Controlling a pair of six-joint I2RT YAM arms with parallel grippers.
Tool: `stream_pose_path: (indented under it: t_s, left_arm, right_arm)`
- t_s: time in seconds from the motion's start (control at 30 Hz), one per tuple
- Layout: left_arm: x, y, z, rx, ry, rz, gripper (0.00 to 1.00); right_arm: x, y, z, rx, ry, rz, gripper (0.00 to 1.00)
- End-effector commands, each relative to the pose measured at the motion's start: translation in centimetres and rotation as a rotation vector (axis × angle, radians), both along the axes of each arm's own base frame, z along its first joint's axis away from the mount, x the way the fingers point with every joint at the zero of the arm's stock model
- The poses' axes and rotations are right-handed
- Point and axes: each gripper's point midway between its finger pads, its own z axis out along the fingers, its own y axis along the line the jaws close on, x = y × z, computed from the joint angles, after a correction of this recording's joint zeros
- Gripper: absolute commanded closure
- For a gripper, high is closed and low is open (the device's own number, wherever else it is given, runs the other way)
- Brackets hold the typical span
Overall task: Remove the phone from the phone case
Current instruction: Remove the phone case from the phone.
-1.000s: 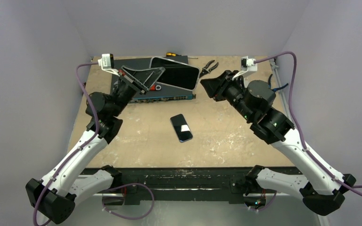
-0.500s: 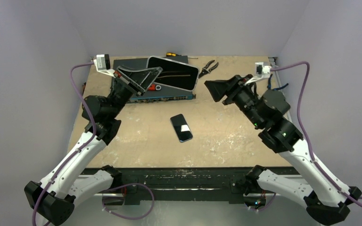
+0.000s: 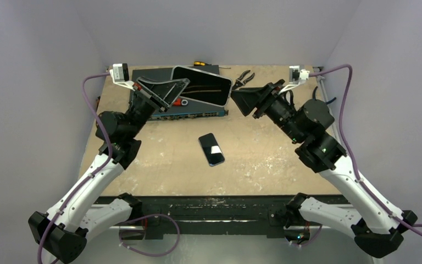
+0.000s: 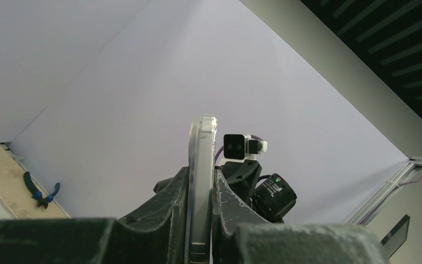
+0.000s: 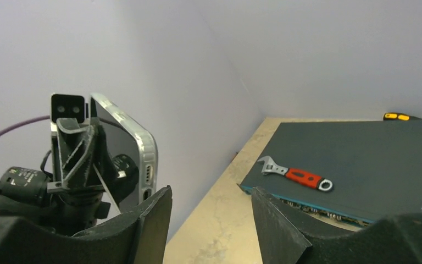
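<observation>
Left arm raised at the back of the surface (image 3: 159,159), left fingers (image 4: 167,214) pinching the phone case (image 3: 202,86).
Just beside it the right fingers (image 5: 153,220) stand spread; the phone (image 3: 211,149) lies mid-surface, well apart.

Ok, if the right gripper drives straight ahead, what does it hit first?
Probably the near end of the phone case held by the left gripper, though it sits slightly off the right gripper's line; depth is unclear.

blk phone (image 3: 211,149), clr-rim case (image 4: 200,181), red-hdl wrench (image 5: 296,176)
</observation>
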Motion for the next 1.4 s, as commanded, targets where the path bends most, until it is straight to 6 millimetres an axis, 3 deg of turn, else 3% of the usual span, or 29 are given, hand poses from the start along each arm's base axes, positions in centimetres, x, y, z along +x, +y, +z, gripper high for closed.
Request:
stream_pose_path:
  t_s: [0.0,0.17,0.43,0.7,1.07,1.37]
  left_arm:
    - [-1.7,1.2,3.4,-0.066,-0.100,0.014,1.00]
    - [-1.6,1.2,3.2,-0.063,-0.095,0.019,1.00]
    - [-1.3,1.2,3.1,-0.057,-0.090,0.028,1.00]
    - [-1.1,1.1,3.0,-0.058,-0.085,0.028,1.00]
    - [-1.3,1.1,3.2,-0.058,-0.091,0.025,1.00]
    - [-1.4,1.3,3.6,-0.066,-0.100,0.029,1.00]
  right_arm:
    - [-1.0,0.4,2.4,0.037,-0.052,0.055,0.42]
    - [-1.0,0.3,2.5,0.039,-0.054,0.052,0.43]
    - [-1.6,-1.5,3.3,0.066,-0.078,-0.003,0.39]
    - [-1.8,-0.5,3.4,0.048,-0.086,0.045,0.40]
    - [-0.7,0.6,1.8,0.003,-0.030,0.051,0.44]
    - [0.3,0.8,-0.3,-0.053,0.036,0.023,0.57]
